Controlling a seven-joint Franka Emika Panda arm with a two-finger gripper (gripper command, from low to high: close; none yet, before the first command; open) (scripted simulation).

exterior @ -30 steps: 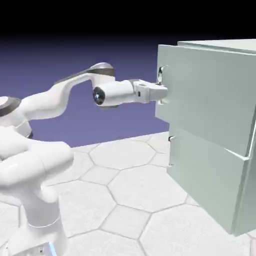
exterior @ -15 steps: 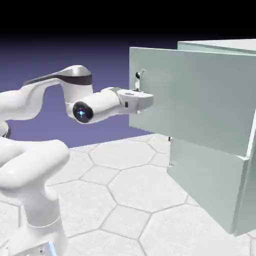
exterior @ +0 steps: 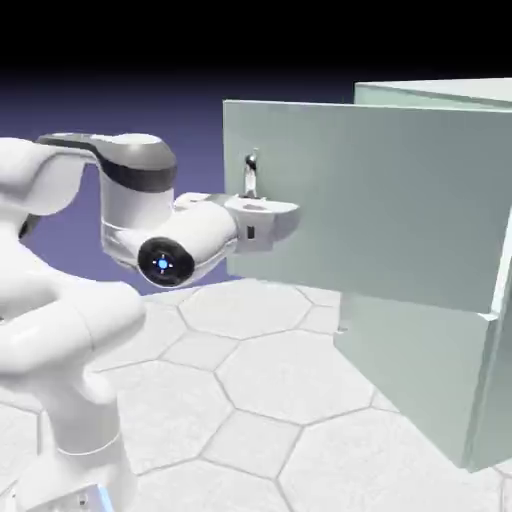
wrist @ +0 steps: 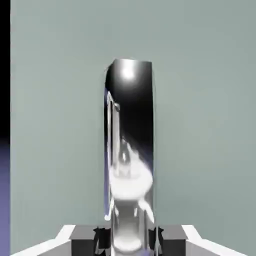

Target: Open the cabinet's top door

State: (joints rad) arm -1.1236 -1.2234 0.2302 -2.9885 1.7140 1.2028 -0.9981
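Arm drawing the cabinet's top door outward

The cabinet (exterior: 440,270) is standing on the floor (exterior: 250,390) at the exterior view's right, and its top door (exterior: 370,200) is swinging out toward the arm, hinged on its far right edge. The gripper (exterior: 262,207) is reaching level, its 2 jaws clamping the upright handle (wrist: 129,150), whose long axis is running vertically, straight ahead of them.

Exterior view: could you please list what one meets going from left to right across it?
The robot arm → the tool shut on the handle → the top door, swung open → the cabinet.
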